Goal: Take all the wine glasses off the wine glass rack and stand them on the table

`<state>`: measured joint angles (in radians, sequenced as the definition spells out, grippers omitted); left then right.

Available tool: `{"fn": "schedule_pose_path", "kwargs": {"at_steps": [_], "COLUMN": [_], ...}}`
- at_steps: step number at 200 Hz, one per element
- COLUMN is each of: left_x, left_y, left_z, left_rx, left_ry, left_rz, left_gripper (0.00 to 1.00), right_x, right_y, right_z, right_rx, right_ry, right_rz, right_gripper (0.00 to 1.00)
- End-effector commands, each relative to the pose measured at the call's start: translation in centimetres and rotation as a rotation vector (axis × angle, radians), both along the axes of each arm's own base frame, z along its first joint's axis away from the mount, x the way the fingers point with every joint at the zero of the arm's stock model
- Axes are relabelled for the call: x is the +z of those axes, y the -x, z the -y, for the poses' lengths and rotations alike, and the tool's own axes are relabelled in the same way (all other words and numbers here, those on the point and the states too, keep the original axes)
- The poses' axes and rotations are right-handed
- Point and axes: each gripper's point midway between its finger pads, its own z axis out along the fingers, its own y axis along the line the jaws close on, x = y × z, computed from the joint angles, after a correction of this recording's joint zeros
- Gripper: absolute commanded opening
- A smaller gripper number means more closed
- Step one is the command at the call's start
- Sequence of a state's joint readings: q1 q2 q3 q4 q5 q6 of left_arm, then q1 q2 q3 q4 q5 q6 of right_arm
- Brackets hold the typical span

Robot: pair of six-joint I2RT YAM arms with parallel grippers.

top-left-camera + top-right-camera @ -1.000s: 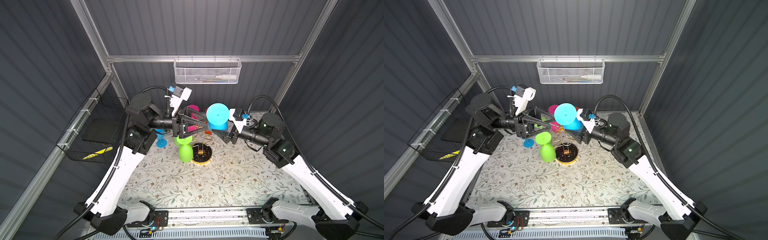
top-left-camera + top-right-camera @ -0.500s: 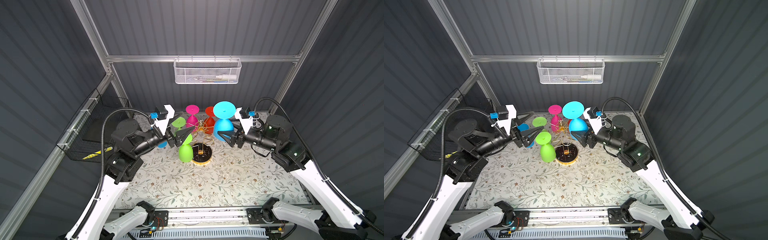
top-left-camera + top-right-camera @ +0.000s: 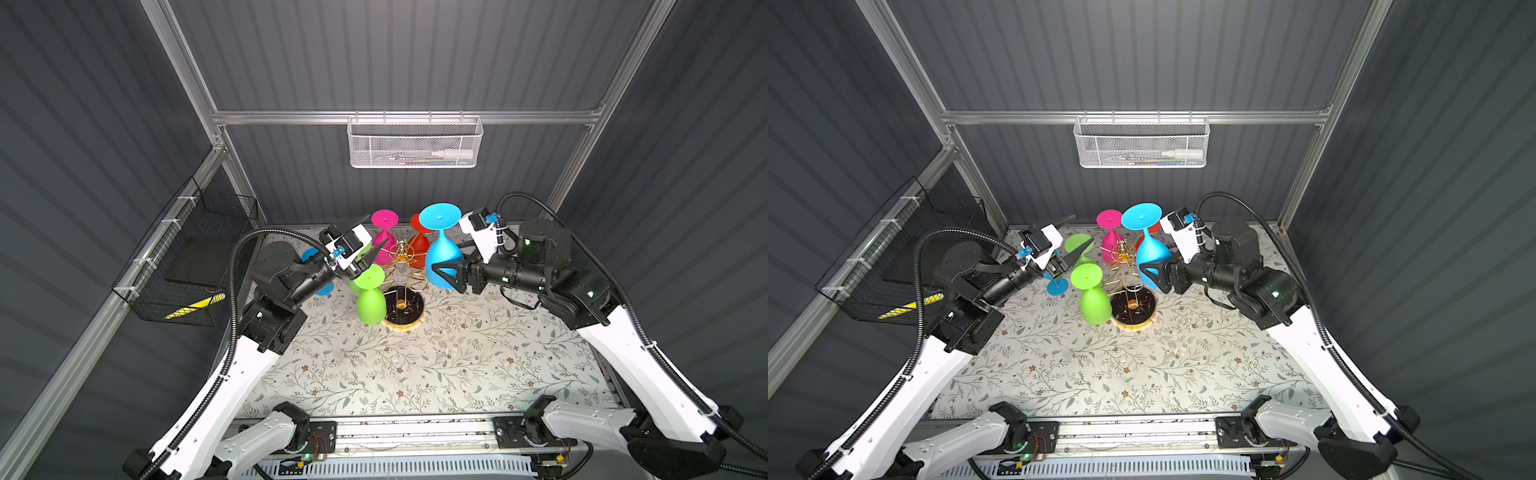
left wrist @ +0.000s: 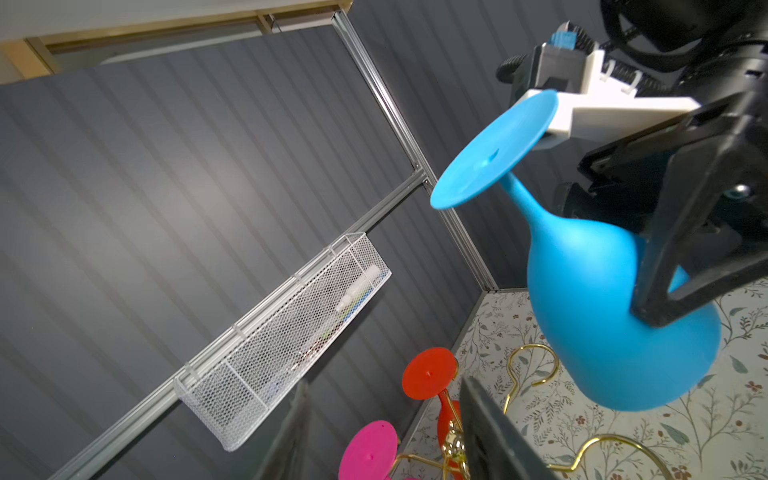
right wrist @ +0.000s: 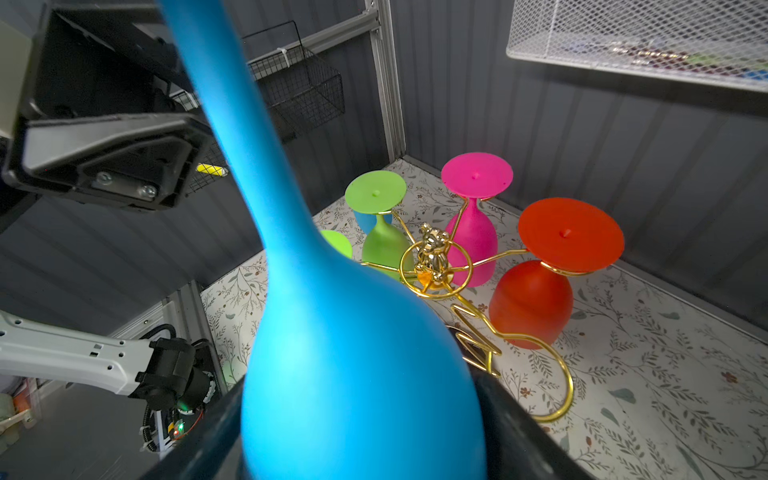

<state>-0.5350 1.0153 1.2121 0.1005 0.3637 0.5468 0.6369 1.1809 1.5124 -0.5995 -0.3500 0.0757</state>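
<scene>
Right wrist view: right gripper [image 3: 444, 271] is clamped on the bowl of the blue wine glass [image 5: 357, 374]; black fingers [image 5: 523, 436] press the bowl's sides. The glass is carried upside down, foot up, tilted slightly.

In both top views the blue wine glass hangs above the bench [image 3: 415, 365], just beside the right side of the wine glass rack [image 3: 1133, 324]. The left wrist view shows its bowl apart from the gold loops.

Left gripper [image 3: 376, 229]: jaws spread, nothing between them. It hovers at the rack's left side, next to the upper green glass [image 3: 1077, 246].

The rack stands around the middle of the bench from front to back, about mid-width. The pink glass [image 5: 473, 237] and red glass [image 5: 536, 299] hang foot-up in its loops. A second green glass [image 3: 370, 305] sits foot-up against the left of the base; hanging or resting on the bench, I cannot tell.

White mesh basket [image 3: 415, 145] on the back wall.
</scene>
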Motion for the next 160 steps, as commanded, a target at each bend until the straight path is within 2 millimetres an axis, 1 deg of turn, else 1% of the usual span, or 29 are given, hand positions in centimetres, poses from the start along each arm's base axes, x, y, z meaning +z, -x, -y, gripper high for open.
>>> {"fn": "schedule_pose_path", "kwargs": {"at_steps": [1,25,58,92,128,160], "left_x": [1.2,1.0,0.3,0.5,1.0,1.0], "left_y": [0.9,1.1,1.1,1.3,1.4,1.4], "left_z": [0.7,1.2,1.9,2.2,2.5,2.8], "left_rx": [-0.051,-0.079,-0.119,-0.142,-0.155,-0.17], "left_ry": [-0.014,-0.032,-0.063,-0.061,-0.053,-0.054], "left_rz": [0.126,0.146,0.142,0.154,0.17,0.172], "left_gripper": [0.55,0.53,0.52,0.51,0.51,0.49], "right_x": [0.1,-0.3,-0.1,-0.3,-0.9,-1.2], "right_y": [0.6,0.8,0.9,1.1,1.2,1.5], "right_z": [-0.3,-1.1,-1.8,-2.5,-3.3,-3.9], "right_rx": [0.009,0.031,0.048,0.069,0.088,0.111], "right_ry": [0.014,0.033,0.032,0.044,0.065,0.076], "right_rz": [-0.041,-0.059,-0.071,-0.091,-0.114,-0.131], "right_gripper": [0.43,0.42,0.42,0.41,0.41,0.41]}}
